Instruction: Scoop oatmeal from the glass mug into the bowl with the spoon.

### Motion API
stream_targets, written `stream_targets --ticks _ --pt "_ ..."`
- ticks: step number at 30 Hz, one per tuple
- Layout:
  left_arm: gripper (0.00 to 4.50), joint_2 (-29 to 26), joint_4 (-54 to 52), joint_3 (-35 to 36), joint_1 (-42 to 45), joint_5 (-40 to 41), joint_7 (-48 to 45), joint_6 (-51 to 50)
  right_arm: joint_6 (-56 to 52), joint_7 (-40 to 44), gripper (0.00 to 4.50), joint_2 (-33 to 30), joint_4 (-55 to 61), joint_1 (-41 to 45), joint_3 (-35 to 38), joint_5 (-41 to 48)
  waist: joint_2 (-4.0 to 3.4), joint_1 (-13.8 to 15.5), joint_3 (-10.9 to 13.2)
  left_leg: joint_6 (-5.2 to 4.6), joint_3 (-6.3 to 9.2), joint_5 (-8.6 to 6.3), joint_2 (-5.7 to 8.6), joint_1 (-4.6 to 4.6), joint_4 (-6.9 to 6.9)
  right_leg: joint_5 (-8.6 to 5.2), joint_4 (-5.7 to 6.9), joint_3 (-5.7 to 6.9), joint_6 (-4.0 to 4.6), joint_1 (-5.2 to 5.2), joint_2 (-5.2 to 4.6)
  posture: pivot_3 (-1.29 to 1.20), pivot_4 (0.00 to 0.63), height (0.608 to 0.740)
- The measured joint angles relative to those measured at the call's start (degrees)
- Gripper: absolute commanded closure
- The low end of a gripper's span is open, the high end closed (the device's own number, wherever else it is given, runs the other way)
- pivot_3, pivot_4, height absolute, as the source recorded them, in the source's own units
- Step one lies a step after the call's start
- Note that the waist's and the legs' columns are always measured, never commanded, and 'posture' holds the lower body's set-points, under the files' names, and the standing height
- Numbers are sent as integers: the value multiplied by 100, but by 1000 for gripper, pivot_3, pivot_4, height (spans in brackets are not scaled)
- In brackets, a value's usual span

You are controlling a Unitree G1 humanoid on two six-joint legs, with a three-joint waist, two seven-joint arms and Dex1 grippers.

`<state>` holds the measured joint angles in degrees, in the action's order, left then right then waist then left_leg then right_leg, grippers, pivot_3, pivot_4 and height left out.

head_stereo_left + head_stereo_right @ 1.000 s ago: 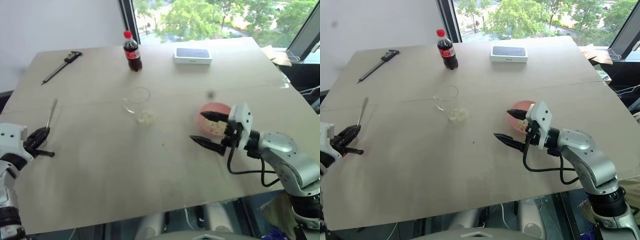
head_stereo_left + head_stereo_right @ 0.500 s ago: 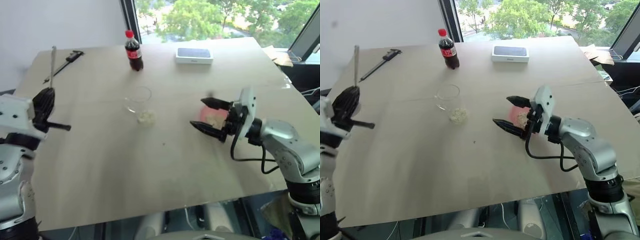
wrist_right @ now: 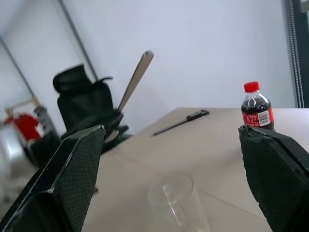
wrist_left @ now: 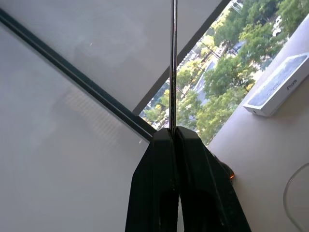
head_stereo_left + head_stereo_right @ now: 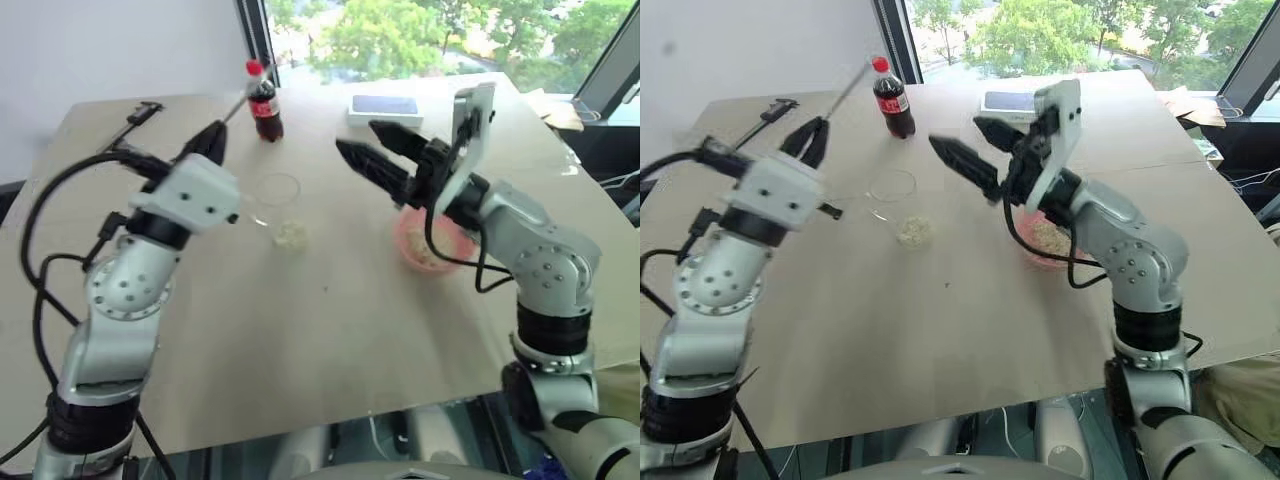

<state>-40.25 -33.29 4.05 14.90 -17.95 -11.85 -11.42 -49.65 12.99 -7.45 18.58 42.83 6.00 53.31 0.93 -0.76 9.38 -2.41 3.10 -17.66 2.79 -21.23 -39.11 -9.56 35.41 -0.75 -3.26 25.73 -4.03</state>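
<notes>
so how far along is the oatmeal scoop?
Done: the pink bowl already holds oat flakes, and the left claw is shut on the spoon, raised above the table.
In hand: the right claw is open in the air above the bowl, holding nothing.
Left: the glass mug stands untouched, and a small heap of oatmeal lies beside it.

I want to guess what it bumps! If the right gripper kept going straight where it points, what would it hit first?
Probably the spoon, held up by the left gripper. The right gripper points that way, above the glass mug; depth is unclear.
</notes>
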Motion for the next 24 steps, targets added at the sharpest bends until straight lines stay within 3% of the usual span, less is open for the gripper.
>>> stream_targets --ticks 12,24 --pt "4472 243 330 -852 397 -1695 114 883 -441 -1765 0 1010 -843 787 704 1518 -29 -23 17 0 -4 2 -1 -2 2 0 11 -3 0 9 3 0 150 740" --pt "4472 255 486 -838 335 -2527 264 1413 -490 -2179 0 903 -1084 950 684 2092 -29 -23 17 -2 -6 1 -1 -3 1 0 10 -4 -1 8 2 0 150 740"
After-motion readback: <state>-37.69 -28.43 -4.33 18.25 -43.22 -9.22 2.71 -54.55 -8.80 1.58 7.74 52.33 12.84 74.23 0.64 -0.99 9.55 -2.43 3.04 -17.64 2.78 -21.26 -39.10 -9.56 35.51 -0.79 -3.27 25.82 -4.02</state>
